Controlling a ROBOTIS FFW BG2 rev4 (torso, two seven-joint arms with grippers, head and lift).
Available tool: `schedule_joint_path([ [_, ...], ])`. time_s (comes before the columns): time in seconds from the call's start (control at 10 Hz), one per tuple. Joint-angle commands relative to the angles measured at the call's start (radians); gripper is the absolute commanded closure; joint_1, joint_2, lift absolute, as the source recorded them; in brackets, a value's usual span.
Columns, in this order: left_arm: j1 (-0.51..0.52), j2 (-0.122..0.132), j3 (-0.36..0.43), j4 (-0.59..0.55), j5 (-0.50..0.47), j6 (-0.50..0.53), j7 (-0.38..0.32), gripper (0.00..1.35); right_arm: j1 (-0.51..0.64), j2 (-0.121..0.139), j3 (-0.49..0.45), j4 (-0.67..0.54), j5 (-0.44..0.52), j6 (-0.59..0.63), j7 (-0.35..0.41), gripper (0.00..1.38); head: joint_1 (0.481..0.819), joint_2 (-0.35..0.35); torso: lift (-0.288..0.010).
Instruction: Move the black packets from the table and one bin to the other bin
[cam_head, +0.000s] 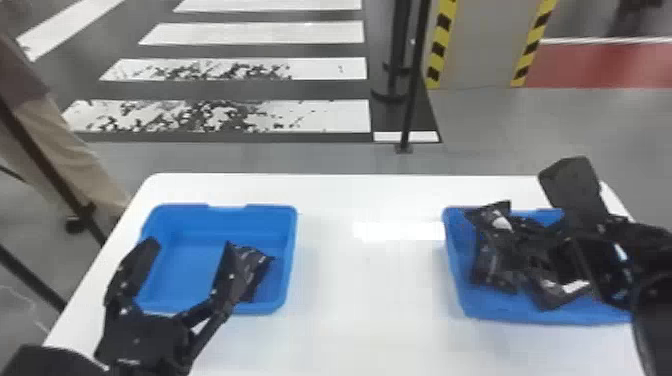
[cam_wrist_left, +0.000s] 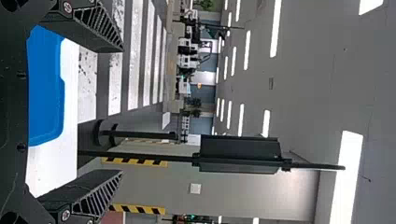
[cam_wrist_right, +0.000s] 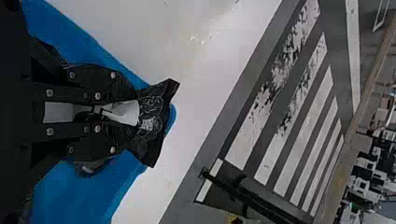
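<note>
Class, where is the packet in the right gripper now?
In the right wrist view, the packet is pinched in the right gripper; the head view shows it over the far left corner of the right-hand blue bin.

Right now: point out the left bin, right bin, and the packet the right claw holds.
Left bin (cam_head: 225, 220): head view, far wall.
Right bin (cam_head: 500, 310): head view, near wall.
Held packet (cam_wrist_right: 153, 106): right wrist view, jutting end.

The left gripper (cam_head: 190, 245) is black, with wedge-shaped fingers (cam_wrist_left: 93, 30), slanty ridges and round silver screws (cam_wrist_left: 67, 6). The right gripper (cam_head: 524, 231) is black too, with shiny round screws.
</note>
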Motion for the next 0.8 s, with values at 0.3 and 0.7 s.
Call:
schedule_joint_path([
  [0.3, 0.000, -0.003, 0.006, 0.007, 0.002, -0.017, 0.001, 0.10, -0.006, 0.003, -0.054, 0.127, -0.021, -0.072, 0.000, 0.79, 0.695, -0.067, -0.110],
  [0.7, -0.007, -0.003, 0.016, 0.010, 0.004, -0.005, -0.001, 0.10, 0.273, 0.047, -0.217, -0.089, -0.196, -0.261, -0.023, 0.15, 0.695, -0.054, -0.110],
])
